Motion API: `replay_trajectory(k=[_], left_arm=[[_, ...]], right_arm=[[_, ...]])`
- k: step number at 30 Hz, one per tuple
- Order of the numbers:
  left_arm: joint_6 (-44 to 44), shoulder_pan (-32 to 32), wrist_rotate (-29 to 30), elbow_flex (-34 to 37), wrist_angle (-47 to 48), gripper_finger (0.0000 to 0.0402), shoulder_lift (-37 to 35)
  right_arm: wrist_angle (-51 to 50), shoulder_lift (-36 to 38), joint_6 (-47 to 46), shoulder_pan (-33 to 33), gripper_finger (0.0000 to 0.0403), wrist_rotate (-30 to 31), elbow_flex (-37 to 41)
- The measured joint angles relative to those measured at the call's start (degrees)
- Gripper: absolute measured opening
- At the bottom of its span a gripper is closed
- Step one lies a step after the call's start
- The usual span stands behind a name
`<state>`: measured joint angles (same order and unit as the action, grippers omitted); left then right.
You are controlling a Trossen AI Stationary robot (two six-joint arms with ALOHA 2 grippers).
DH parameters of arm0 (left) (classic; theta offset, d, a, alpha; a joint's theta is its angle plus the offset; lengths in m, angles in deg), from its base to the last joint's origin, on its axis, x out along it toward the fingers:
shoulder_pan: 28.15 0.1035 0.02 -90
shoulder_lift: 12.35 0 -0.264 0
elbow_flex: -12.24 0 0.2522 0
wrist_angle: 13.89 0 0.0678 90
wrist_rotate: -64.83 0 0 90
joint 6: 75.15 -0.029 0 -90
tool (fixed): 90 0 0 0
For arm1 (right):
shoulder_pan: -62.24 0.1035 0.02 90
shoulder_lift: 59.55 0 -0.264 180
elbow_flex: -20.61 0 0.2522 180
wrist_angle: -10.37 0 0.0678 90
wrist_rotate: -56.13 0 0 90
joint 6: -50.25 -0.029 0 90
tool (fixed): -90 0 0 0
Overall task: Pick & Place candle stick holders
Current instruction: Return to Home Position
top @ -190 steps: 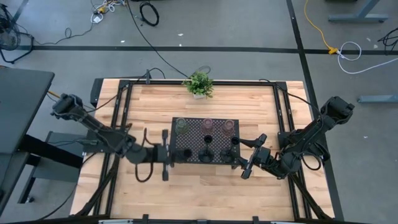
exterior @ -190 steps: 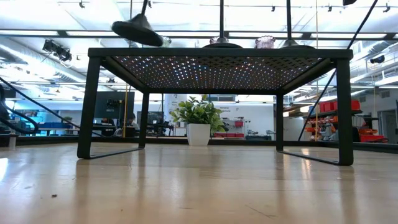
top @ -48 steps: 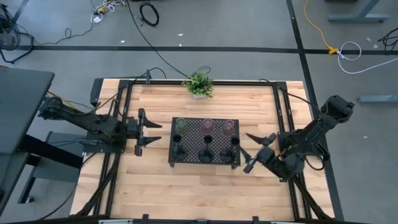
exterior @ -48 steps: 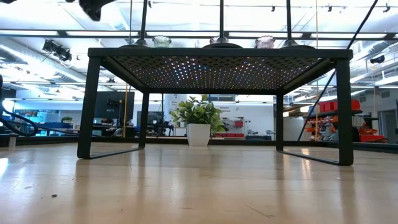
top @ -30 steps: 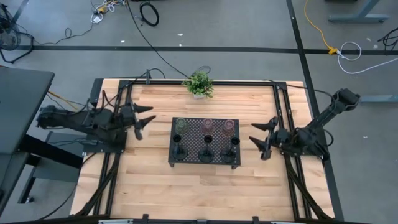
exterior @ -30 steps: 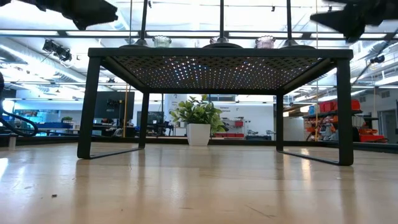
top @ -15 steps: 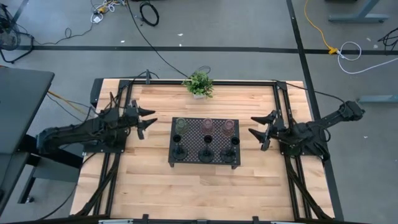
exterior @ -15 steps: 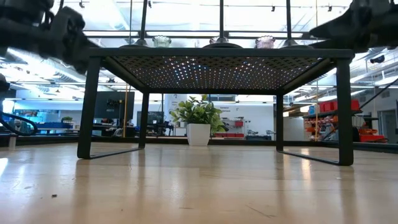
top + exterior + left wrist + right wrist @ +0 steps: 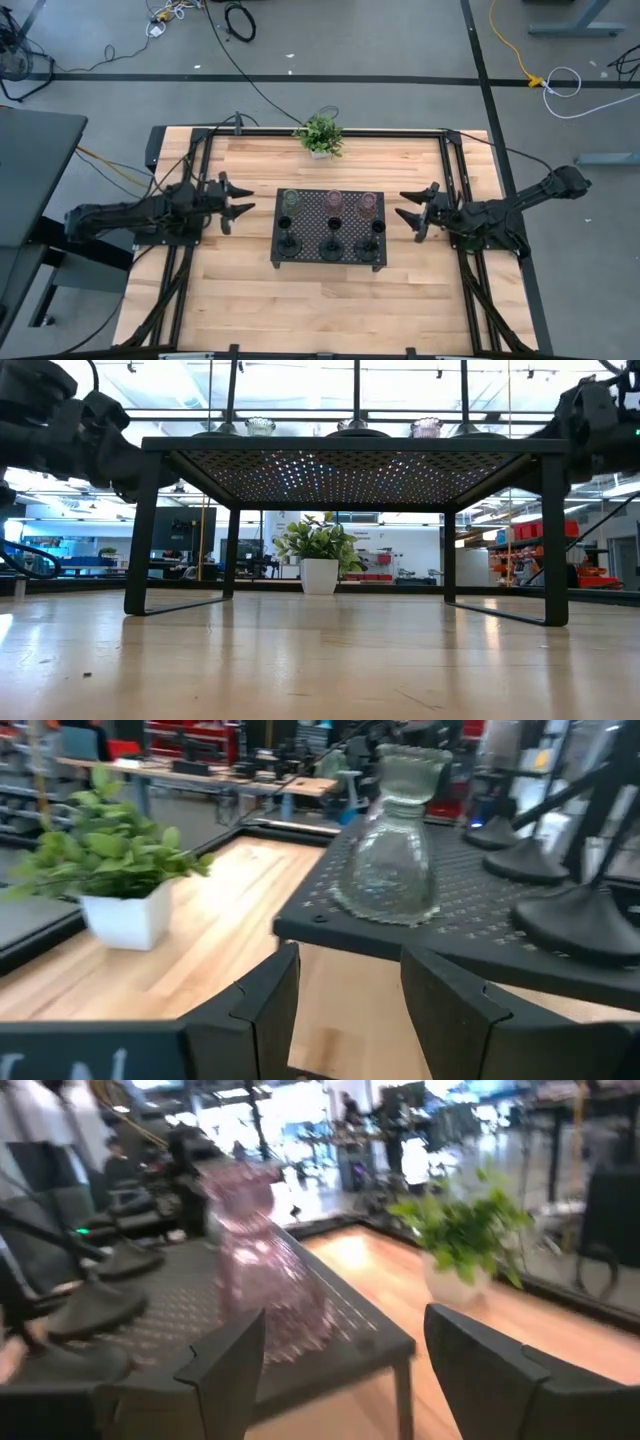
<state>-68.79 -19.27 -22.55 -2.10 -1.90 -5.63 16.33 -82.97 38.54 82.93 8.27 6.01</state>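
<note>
Several candle stick holders stand on their bases on a raised black perforated tray (image 9: 305,226) at mid-table. On the far row are a greenish glass one (image 9: 290,201) (image 9: 392,840) and two pinkish ones (image 9: 334,201) (image 9: 366,203) (image 9: 265,1280). On the near row are three black ones (image 9: 286,243) (image 9: 330,248) (image 9: 376,238). My left gripper (image 9: 238,204) (image 9: 345,1010) hovers open just left of the tray, facing the greenish holder. My right gripper (image 9: 408,208) (image 9: 345,1380) hovers open just right of the tray, facing the right pinkish holder.
A leafy potted plant (image 9: 320,135) (image 9: 318,555) stands at the table's far edge, behind the tray. The tray stands on thin legs (image 9: 142,530) above the wooden top. Black frame rails (image 9: 200,160) run along the table's left, right and far sides.
Both grippers have come down to about the height of the tray's top. Each has also drawn back from the tray, the left toward the table's left side and the right toward its right side. The left has opened, the right stays open, and the holders have not moved.
</note>
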Motion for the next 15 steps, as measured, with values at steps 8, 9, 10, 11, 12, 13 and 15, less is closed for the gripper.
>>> replay_trajectory(k=[8, 9, 10, 11, 12, 13, 15], left_arm=[[-5.3, -5.4, 6.1, 0.0, -0.8, 0.0178, 0.9], [-5.3, -5.5, 6.2, 0.0, -0.9, 0.0178, 0.9], [-5.3, -5.6, 6.3, 0.0, -0.9, 0.0178, 1.1], [-5.3, -5.5, 6.0, 0.0, -0.9, 0.0178, 1.2], [-5.3, -5.5, 5.5, 0.0, -0.8, 0.0178, 1.2], [-5.3, -5.5, 5.2, 0.0, -0.8, 0.0178, 1.2], [-5.4, -5.6, 5.1, 0.0, -0.7, 0.0178, 1.2]], right_arm=[[2.3, 0.0, 4.2, 0.0, 0.0272, -1.0, 0.0], [2.2, 0.0, 4.2, 0.0, 0.0272, -0.4, 0.0], [2.2, 0.0, 4.2, 0.0, 0.0272, -0.1, 0.0], [2.2, 0.0, 4.0, 0.0, 0.0272, 0.0, 0.0], [2.1, 0.0, 3.7, 0.0, 0.0272, 0.0, 0.0], [2.1, 0.0, 3.2, 0.0, 0.0272, -0.1, 0.0], [2.1, 0.0, 2.9, 0.0, 0.0272, -0.1, 0.0]])
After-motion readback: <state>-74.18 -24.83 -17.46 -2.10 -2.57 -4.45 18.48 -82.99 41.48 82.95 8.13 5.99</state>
